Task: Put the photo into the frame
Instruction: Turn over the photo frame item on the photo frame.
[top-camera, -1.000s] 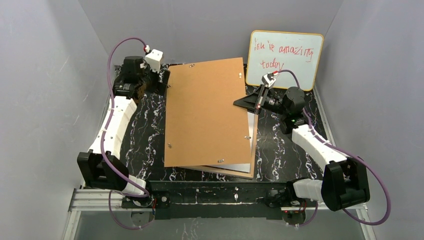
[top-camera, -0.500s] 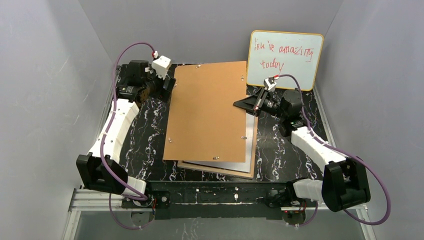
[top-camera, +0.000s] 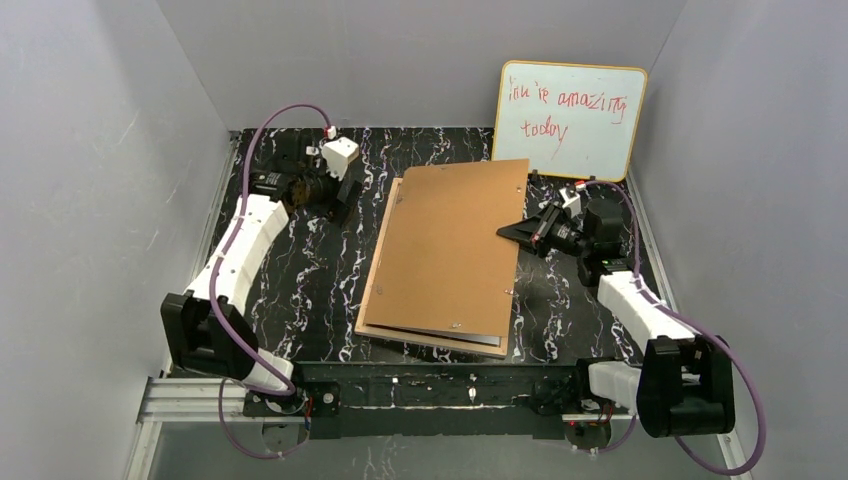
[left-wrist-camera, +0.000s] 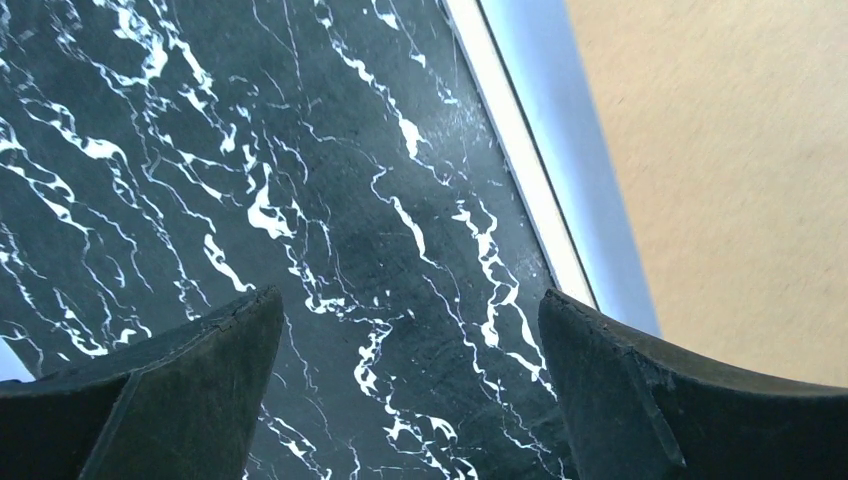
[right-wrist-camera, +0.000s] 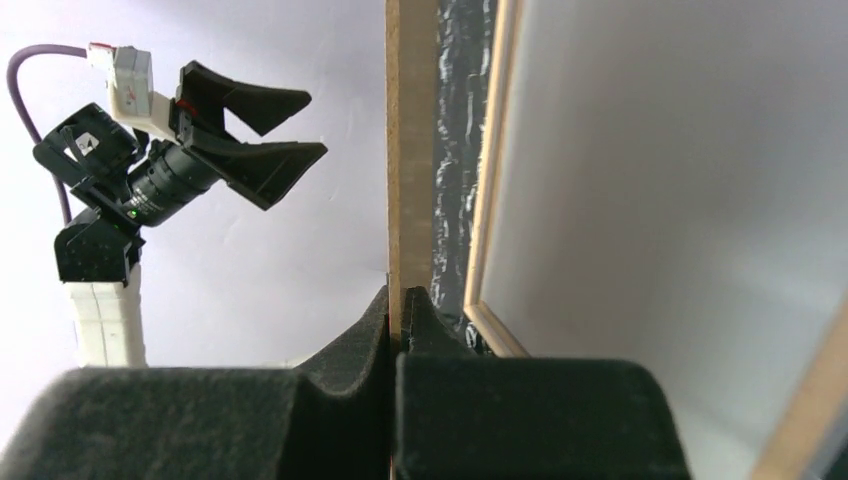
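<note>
The frame (top-camera: 376, 275) lies face down on the black marble table, its tan wood rim (right-wrist-camera: 492, 170) showing. A plain brown backing board (top-camera: 450, 245) covers it. My right gripper (top-camera: 505, 231) is shut on the board's right edge (right-wrist-camera: 410, 140) and holds that edge well above the frame. My left gripper (top-camera: 338, 200) hangs open over bare table left of the frame's far corner, nothing between its fingers (left-wrist-camera: 405, 300). A pale sheet (right-wrist-camera: 660, 200) fills the frame under the board. The photo's picture side is hidden.
An orange-rimmed whiteboard (top-camera: 570, 120) with red writing leans on the back wall behind the right arm. Grey walls close in both sides. The frame's white edge (left-wrist-camera: 520, 170) runs just right of my left fingers.
The board has shifted right and come down over the frame, carried by my right gripper. My left gripper has come away from the board's far left corner and opened wider.
</note>
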